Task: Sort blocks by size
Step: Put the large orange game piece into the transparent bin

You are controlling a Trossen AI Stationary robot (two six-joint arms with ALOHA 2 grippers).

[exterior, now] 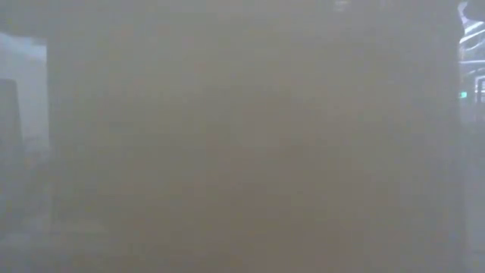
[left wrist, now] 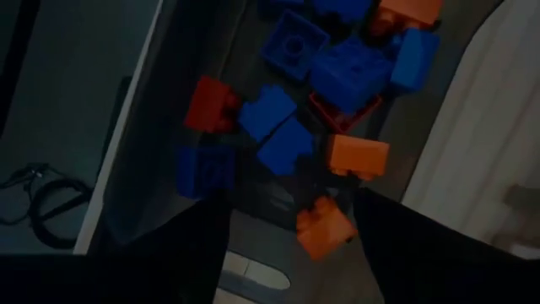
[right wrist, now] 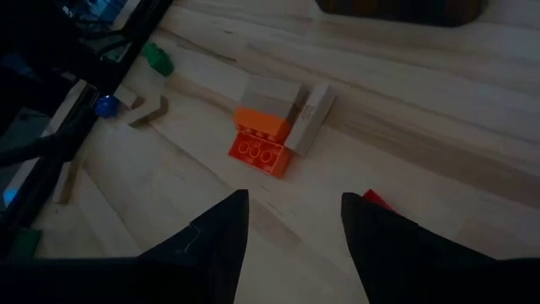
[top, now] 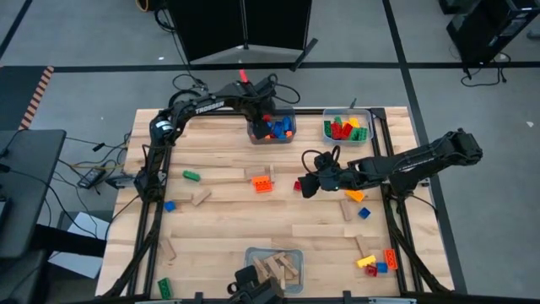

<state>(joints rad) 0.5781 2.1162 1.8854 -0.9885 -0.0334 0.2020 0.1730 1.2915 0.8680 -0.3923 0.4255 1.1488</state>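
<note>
Wood surface [top: 253,215] is littered with blocks [top: 263,183]; left end effector [left wrist: 291,221] spread over a bin [top: 272,127], right end effector [right wrist: 294,211] spread, empty.

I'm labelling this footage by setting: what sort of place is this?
Probably a robotics lab or workshop: a wooden table with two arms mounted, loose cables on grey floor, and clear bins of toy blocks.

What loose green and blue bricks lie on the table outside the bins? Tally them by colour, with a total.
Green bricks: 2
Blue bricks: 3
Total: 5
</note>
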